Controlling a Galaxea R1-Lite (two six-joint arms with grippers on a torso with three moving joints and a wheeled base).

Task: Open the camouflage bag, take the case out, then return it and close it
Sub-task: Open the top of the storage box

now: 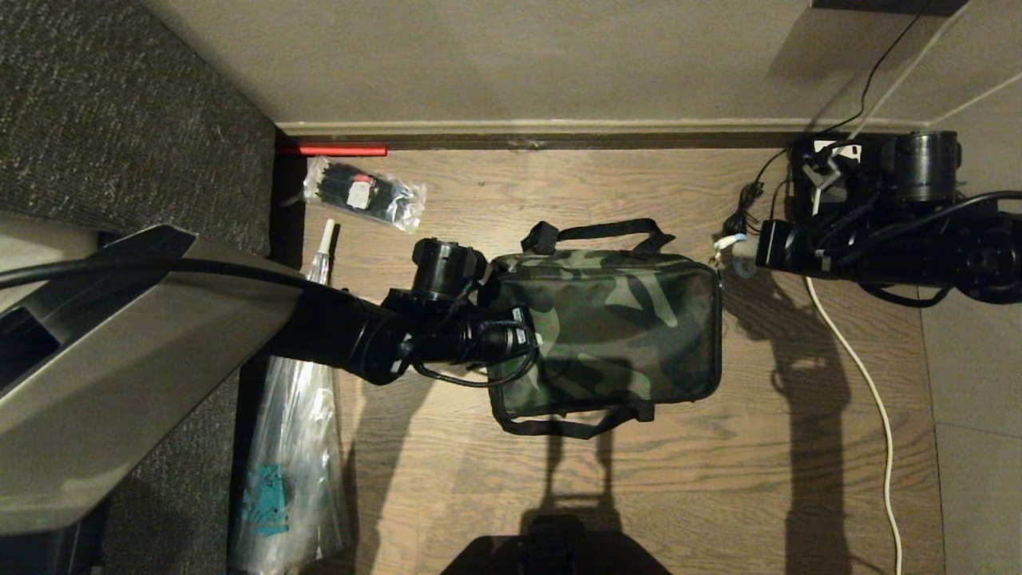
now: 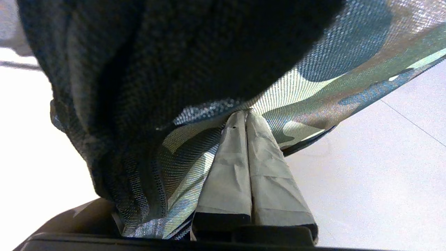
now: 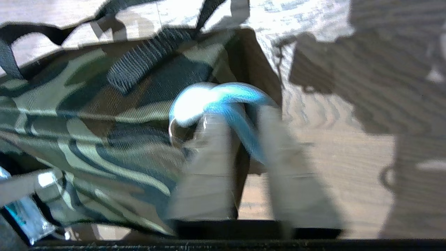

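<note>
Nearest in the head view, a dark shape at the bottom edge, cut off and too dim to identify, on a wooden floor (image 1: pixel 639 479). Left of it, a long clear plastic bag (image 1: pixel 291 447) with teal print, partly hidden under a large grey panel (image 1: pixel 120 359) filling the lower left.

Mid-scene, the camouflage bag (image 1: pixel 615 327) lying flat on the floor, closed, black strap handles (image 1: pixel 595 233) spilling out at its near and far long sides. No sign of the case; the bag's inside hidden.

Left gripper (image 1: pixel 523 339) at the bag's left end, fingertips covered by the wrist and cables in the head view. In the left wrist view, the two pale fingers (image 2: pixel 240 167) pressed together, pinching a fold of camouflage fabric (image 2: pixel 306 104); the upper left of that view swallowed by dark cloth.

Right gripper (image 1: pixel 730 251) just off the bag's far right corner. In the right wrist view, blurred pale fingers (image 3: pixel 209 167) parted a little, a light blue loop (image 3: pixel 223 101) curling at their tips; whether held or merely touching, impossible to tell through the blur.

Farther back, a small clear packet (image 1: pixel 363 192) of dark items, a red strip (image 1: pixel 331 149) along the baseboard, a white cable (image 1: pixel 870 391) trailing down the right side.
</note>
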